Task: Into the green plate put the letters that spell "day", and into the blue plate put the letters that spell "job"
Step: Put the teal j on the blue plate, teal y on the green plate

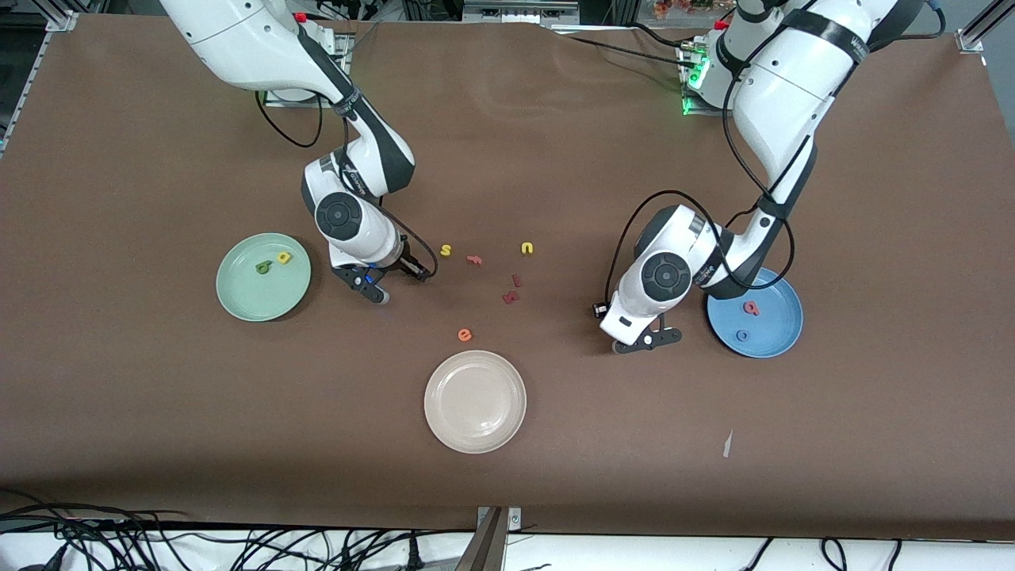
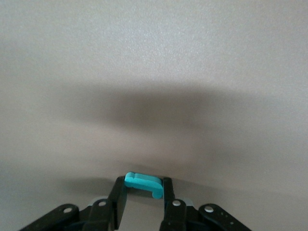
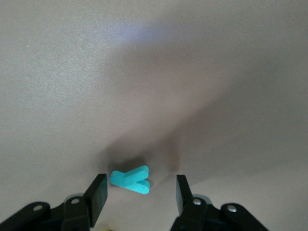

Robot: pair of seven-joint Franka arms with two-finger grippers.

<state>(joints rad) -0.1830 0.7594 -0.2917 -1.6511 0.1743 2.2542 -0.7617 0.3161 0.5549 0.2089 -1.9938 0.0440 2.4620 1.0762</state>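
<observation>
- The left gripper [image 2: 145, 190] is low over bare table, just beside the blue plate [image 1: 781, 333] on the side toward the table's middle; its fingers [image 2: 118, 197] press narrowly on both sides of a teal "j" [image 2: 143, 183].
- The right gripper [image 3: 141, 192] is low over the table between the green plate [image 1: 246, 297] and the loose letters at mid-table; its fingers [image 3: 97, 192] stand half apart on either side of a teal "y" [image 3: 130, 179] lying flat on the table, with a gap on each side.
- The green plate holds two letters: a yellow "d" [image 1: 284, 257] and a dark green "a" [image 1: 263, 267].
- The blue plate also holds two: a pink-red "b" [image 1: 750, 308] and a blue "o" [image 1: 742, 335].
- Three plates in all; the beige-white plate [image 1: 444, 412] lies nearest the front camera, between the other two.
- Six loose letters sit mid-table between the grippers: two yellow, an "s" [image 1: 446, 250] and a "u" [image 1: 526, 248]; one orange "e" [image 1: 465, 335]; three red pieces [image 1: 511, 297].
- Wide bare brown table [image 1: 158, 412] surrounds all the plates, and none is near a table edge.
- A small pale scrap [image 1: 726, 445] lies on the table nearer the front camera than the blue plate.
</observation>
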